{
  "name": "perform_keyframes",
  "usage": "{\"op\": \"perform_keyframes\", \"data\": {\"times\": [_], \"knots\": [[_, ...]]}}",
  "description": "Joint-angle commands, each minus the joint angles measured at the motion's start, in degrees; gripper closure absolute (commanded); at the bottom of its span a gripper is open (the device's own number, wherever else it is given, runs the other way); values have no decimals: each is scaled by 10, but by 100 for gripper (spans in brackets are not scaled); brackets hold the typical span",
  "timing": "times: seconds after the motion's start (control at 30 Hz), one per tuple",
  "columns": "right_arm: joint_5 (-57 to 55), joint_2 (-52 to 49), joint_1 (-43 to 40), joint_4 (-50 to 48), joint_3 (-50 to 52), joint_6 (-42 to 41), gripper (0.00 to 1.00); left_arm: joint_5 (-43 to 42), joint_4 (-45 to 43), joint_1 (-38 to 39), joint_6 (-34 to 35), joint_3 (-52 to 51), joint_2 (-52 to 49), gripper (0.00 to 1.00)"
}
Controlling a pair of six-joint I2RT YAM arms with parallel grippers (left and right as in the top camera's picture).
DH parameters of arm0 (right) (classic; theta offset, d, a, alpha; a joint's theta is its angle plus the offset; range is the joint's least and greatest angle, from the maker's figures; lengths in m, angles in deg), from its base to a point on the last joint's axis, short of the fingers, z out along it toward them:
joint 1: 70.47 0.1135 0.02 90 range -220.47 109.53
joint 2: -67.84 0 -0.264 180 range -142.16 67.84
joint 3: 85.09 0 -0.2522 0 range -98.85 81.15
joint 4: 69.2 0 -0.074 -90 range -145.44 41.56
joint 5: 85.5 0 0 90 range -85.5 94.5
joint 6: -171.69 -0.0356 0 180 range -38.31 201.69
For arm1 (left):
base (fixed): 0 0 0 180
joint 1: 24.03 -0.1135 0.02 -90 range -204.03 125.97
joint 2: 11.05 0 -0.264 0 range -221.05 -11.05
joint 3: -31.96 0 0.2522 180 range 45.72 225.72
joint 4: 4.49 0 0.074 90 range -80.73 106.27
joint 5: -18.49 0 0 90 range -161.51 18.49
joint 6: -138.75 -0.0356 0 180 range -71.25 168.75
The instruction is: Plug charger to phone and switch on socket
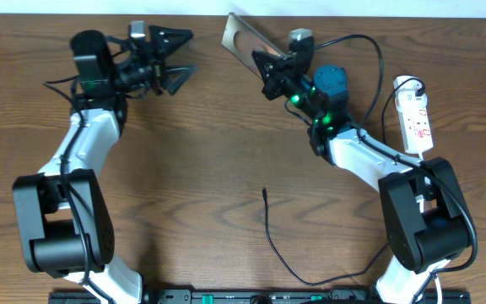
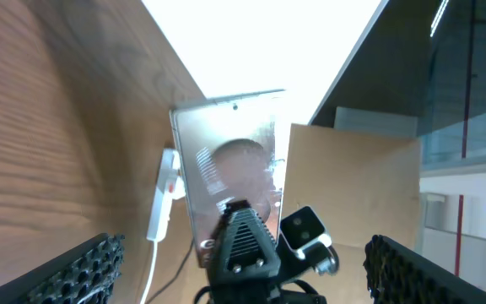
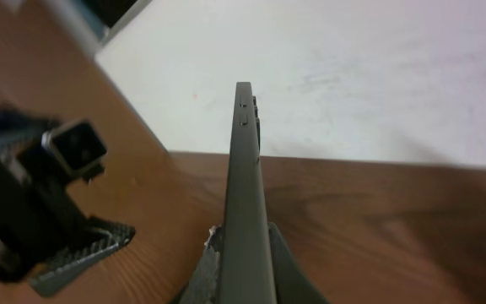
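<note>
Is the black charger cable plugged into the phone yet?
No, the charger cable lies loose on the table, apart from the phone.

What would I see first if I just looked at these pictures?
Probably the phone, held up tilted at the far side of the table by the right arm's fingers. Facing it, the left arm's fingers gape wide open, empty. The thin black charger lies loose near the front.
</note>
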Motion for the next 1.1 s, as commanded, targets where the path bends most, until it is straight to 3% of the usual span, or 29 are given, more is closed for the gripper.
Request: {"op": "perform_keyframes", "data": {"times": [0.0, 0.2, 0.5, 0.7, 1.07], "knots": [[8, 3, -13, -9, -12, -130, 99, -30, -3, -22, -39, 5, 9, 7], [38, 3, -23, -10, -12, -250, 99, -39, 11, -43, -81, 5, 9, 7], [58, 3, -23, -11, -12, -443, 99, -38, 82, -46, -201, 5, 9, 7], [62, 3, -17, -10, -12, -484, 99, -33, 96, -46, -207, 5, 9, 7], [-1, 3, 50, -8, -12, -654, 99, -10, 96, -28, -202, 5, 9, 7]]}}
